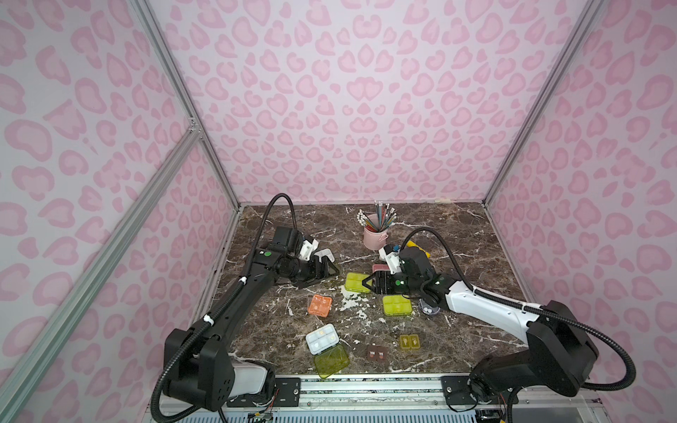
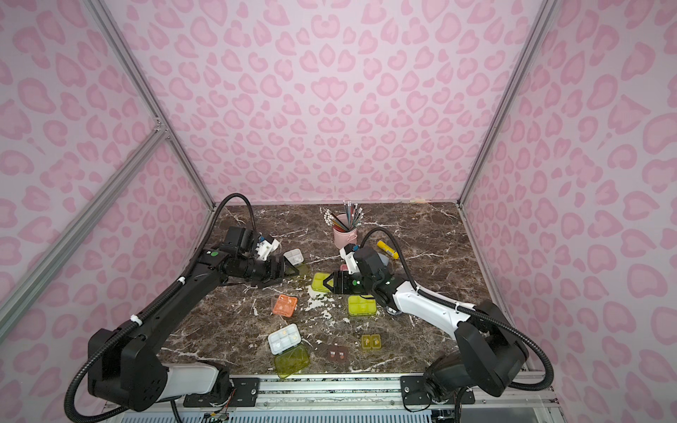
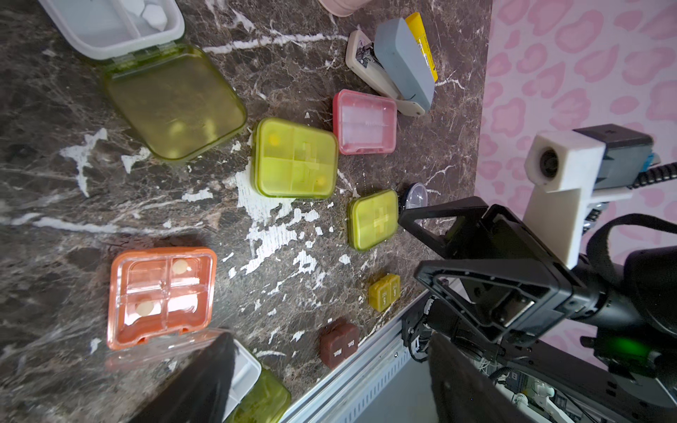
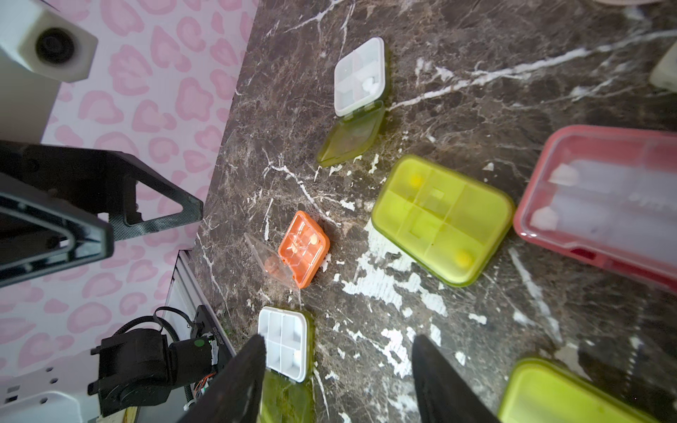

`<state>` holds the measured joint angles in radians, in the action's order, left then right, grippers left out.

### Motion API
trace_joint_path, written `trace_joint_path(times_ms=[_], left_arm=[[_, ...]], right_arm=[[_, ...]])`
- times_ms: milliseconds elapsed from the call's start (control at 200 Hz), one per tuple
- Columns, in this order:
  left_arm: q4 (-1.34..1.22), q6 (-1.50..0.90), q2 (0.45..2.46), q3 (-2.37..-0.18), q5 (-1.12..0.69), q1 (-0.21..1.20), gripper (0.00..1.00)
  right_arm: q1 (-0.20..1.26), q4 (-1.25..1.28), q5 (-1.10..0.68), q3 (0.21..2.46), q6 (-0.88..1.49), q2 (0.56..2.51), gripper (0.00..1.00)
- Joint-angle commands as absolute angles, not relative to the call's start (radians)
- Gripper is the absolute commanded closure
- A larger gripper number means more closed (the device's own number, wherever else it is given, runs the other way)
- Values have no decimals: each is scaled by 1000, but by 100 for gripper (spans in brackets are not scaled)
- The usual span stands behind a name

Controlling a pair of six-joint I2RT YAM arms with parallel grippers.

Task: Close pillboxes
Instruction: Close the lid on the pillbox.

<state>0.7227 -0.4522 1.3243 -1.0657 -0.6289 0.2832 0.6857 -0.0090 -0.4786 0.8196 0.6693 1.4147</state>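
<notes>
The left claw (image 2: 291,269) is hanging released and empty, its two black fingers (image 3: 205,381) standing wide apart, and the right claw (image 1: 367,284) is likewise gaping and holding nothing, hovering over a closed rectangular pillbox with a translucent yellow-green lid (image 1: 352,281). The coming move is, by my reading, turning on the open white plastic compartment tray (image 3: 91,22) whose translucent yellow-green hinged lid (image 3: 176,102) is lying flat on the dark marble tabletop (image 1: 458,238). In both top views that lid is lying just past the left claw's tips, though whether they are touching it I cannot tell, while the tray is sitting just beside the claw on its far flank, the side turned to the back wall. So the pair's long axis is running slantwise across the line along which the claw is pointing, and the hinge is lying off to that far side rather than straight ahead. The left claw is the nearer one; the right claw is facing it from the other side of the lid, a little farther off. An orange square pillbox (image 4: 315,262) with its clear lid ajar and a second open white tray (image 4: 278,329) are waiting off the left claw's near flank, towards the front rail.
</notes>
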Motion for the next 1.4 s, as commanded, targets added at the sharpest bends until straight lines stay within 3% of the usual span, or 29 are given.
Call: trace_joint_path(times_ms=[0,185,340,905,1395], left_arm=[[749,-474,1280,-1041,-632,282,16],[744,-489,1243,-1027,-627,283,13],[751,-460,1376,-1139,-604,269,13],[622,-467,2068,-1659,-704,83,13],[579,-498,2309,-1771,-788,20,16]], right_arm=[[708,-36,-440,802,660,1384,35],[759,-57,-404,768,673,1327,35],[773,-41,-415,781,672,1348,35],[783,59,-512,1119,673,1785,38],[834,69,-512,1288,738,2017,38]])
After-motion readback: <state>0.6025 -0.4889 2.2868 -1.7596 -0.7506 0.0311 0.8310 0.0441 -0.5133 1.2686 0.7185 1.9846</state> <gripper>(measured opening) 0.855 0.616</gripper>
